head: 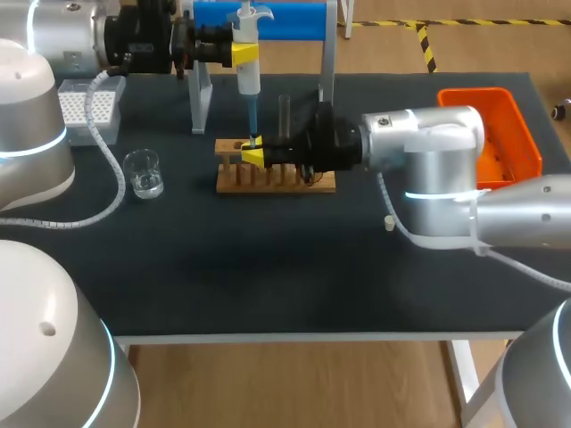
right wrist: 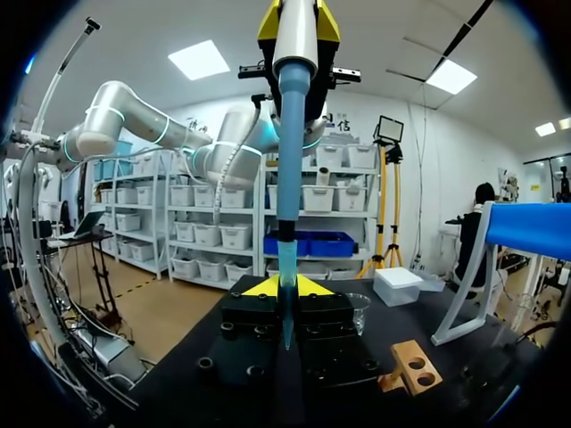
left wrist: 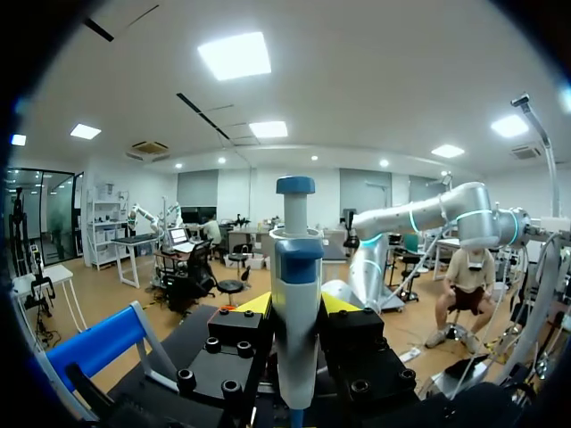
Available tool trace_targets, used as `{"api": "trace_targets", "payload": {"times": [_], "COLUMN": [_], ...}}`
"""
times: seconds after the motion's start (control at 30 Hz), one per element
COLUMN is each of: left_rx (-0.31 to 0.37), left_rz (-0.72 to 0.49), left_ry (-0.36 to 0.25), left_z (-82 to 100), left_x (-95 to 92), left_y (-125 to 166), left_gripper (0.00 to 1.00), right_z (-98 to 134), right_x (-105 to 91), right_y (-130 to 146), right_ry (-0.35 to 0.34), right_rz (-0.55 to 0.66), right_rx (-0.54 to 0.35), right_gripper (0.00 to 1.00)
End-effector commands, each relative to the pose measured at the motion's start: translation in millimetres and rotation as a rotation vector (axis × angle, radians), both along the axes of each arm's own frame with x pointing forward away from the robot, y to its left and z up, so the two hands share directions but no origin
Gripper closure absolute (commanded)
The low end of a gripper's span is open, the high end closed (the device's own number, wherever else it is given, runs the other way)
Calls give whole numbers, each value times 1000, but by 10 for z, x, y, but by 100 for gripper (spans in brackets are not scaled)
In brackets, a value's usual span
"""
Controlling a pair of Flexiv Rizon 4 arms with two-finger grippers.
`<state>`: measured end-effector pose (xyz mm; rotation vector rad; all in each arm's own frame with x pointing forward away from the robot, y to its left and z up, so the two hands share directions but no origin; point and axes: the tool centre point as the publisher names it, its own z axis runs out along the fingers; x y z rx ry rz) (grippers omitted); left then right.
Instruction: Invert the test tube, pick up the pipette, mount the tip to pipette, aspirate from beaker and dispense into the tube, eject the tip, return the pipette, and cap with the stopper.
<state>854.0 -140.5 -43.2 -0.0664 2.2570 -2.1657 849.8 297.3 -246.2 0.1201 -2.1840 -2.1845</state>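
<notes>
Left end effector [head: 245,53] clamps tipped white-and-blue pipette [head: 247,82] over centre wooden rack [head: 303,184]; right end effector [head: 252,158] grip unclear; dispensing, capping likely remain.

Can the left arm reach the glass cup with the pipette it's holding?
Probably yes. The left hand grips the pipette above the wooden rack, and the glass beaker stands uncovered on that arm's side of the table, with nothing between them.

You have an orange bin [head: 522,134] at the upper right of the frame, sitting on the dark worktop [head: 268,267]. At top centre stands a blue-barred stand [head: 294,20], with a wooden rack [head: 268,181] just below it.
</notes>
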Motion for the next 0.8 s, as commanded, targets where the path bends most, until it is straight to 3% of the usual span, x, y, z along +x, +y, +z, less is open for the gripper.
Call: {"api": "trace_targets", "payload": {"times": [0.03,0.8], "left_rx": [-1,-1], "left_rz": [1,1], "left_ry": [-2,-2], "left_z": [0,0], "left_x": [-6,-6], "left_y": [0,0], "left_gripper": [100,100], "right_z": [4,133], "right_x": [-9,-1], "right_y": [-9,-2], "right_ry": [-2,-20], "right_rz": [-5,-6], "right_rx": [7,19], "right_gripper": [100,100]}}
